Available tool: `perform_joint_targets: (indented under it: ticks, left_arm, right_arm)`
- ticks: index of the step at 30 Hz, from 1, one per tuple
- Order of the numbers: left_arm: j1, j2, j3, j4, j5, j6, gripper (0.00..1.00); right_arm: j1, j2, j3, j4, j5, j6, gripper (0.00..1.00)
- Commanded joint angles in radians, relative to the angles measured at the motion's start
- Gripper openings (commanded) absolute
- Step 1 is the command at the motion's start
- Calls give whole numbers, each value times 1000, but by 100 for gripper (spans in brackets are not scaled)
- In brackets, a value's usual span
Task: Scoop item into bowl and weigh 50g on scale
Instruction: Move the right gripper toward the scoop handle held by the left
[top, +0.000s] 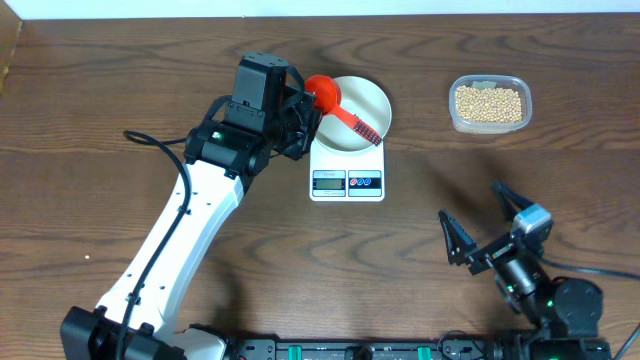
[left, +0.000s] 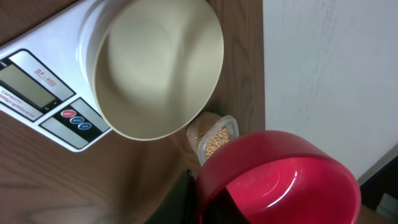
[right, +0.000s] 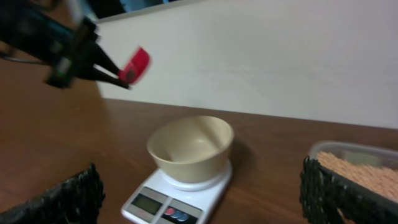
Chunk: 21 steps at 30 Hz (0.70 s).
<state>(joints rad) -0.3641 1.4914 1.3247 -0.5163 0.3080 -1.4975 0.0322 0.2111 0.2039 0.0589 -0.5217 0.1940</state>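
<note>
Beans (top: 488, 102): all that can be seen lie in a clear tub (top: 451, 110) near the far right corner of the table (top: 90, 110). In the right wrist view the tub is cut off by the frame edge and partly behind a finger. Bowl (top: 360, 108): white, sits on the scale (top: 347, 170), mid-table toward the far edge; its inside is bare white in the left wrist view. Scale display: digits not legible in any view, and cut off at the frame edge in the left wrist view. Left gripper (top: 303, 108): at the bowl's left rim, jaws closed on a red scoop (top: 325, 92). The exact grip spot is hidden under the gripper body. The scoop's cup is beside the gripper and its handle slants across over the bowl. The right wrist view is blurred there. Right gripper (top: 483, 222): near the front right edge, jaws wide apart, holding nothing, well apart from the scale.
</note>
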Motion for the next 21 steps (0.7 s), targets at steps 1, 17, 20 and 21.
perform_joint_targets:
  ticks: [1, 17, 20, 21]
  left_arm:
    - [-2, 8, 11, 3, -10, -24, 7]
    - [-2, 8, 11, 10, -11, -65, 7]
    - [-2, 8, 11, 9, -11, -64, 7]
    - [-2, 8, 11, 9, -10, -64, 7]
  right_arm:
    - [-21, 135, 127, -11, -159, 18, 99]
    - [-79, 799, 586, -47, -799, 75, 99]
    - [-79, 844, 587, -48, -802, 75, 99]
    - [-79, 857, 587, -48, -805, 75, 99]
